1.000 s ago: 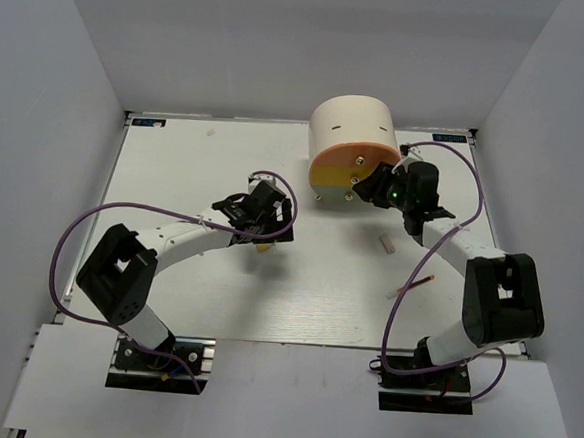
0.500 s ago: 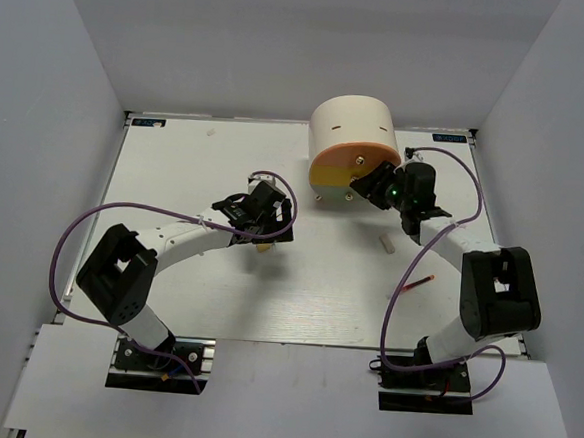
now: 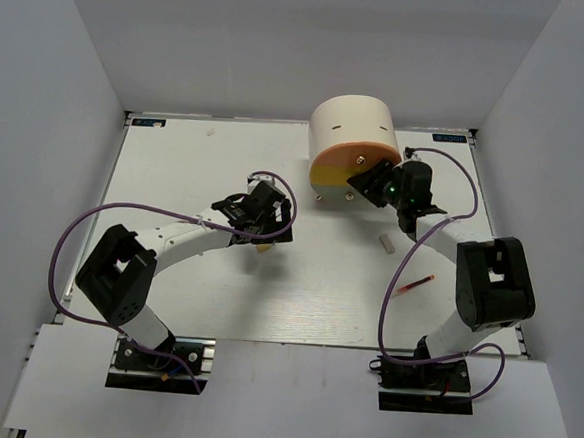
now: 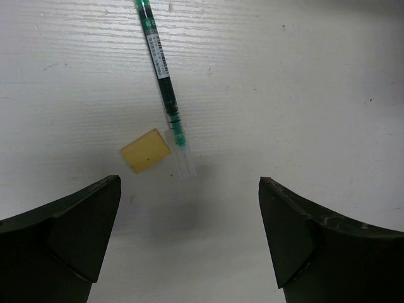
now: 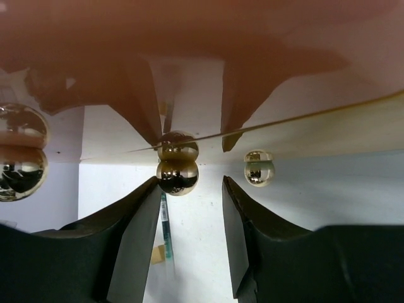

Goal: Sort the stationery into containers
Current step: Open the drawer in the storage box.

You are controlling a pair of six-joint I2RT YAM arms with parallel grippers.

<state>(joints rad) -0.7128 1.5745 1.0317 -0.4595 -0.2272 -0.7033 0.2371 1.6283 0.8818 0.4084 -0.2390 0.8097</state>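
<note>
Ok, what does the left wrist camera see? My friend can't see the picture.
A thin green pen lies slanted on the white table with a small tan eraser right beside its clear tip. The left gripper hovers above them, its two dark fingers wide open and holding nothing.

A white table (image 3: 176, 161) stands between plain grey walls (image 3: 49, 112).
</note>
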